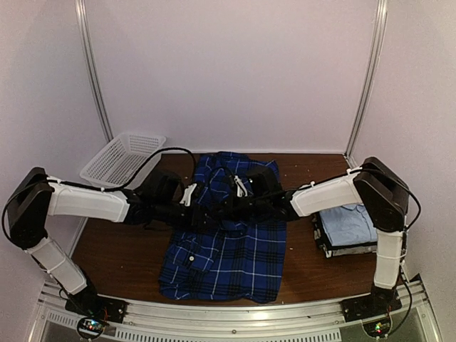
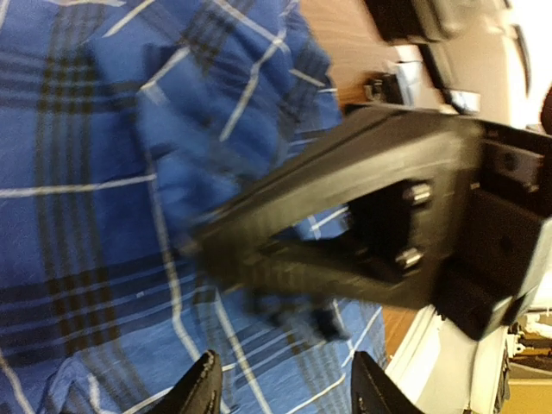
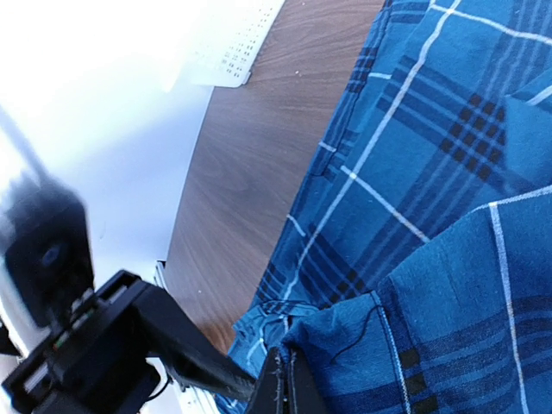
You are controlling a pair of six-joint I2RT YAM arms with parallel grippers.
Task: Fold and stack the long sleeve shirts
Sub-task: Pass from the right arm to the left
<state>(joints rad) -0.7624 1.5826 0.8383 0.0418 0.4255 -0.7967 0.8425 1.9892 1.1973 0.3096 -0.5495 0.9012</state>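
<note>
The dark blue-and-black plaid long sleeve shirt point(image 1: 231, 253) lies spread on the brown table, collar toward the back. Both arms reach in over its middle. My left gripper point(image 2: 289, 392) hovers over the plaid cloth point(image 2: 86, 172) with its jaws apart and nothing between them. My right gripper point(image 3: 285, 392) is shut on a raised fold of the plaid shirt's point(image 3: 448, 285) edge. In the top view the two grippers meet above the shirt, left gripper point(image 1: 205, 212) beside right gripper point(image 1: 228, 209). A light blue folded shirt point(image 1: 349, 222) tops a small stack at the right.
A white lattice basket point(image 1: 121, 158) stands at the back left corner. The stack of folded shirts sits close to the right arm's base. The right gripper's black body point(image 2: 379, 216) fills much of the left wrist view. Bare table point(image 3: 250, 172) shows left of the shirt.
</note>
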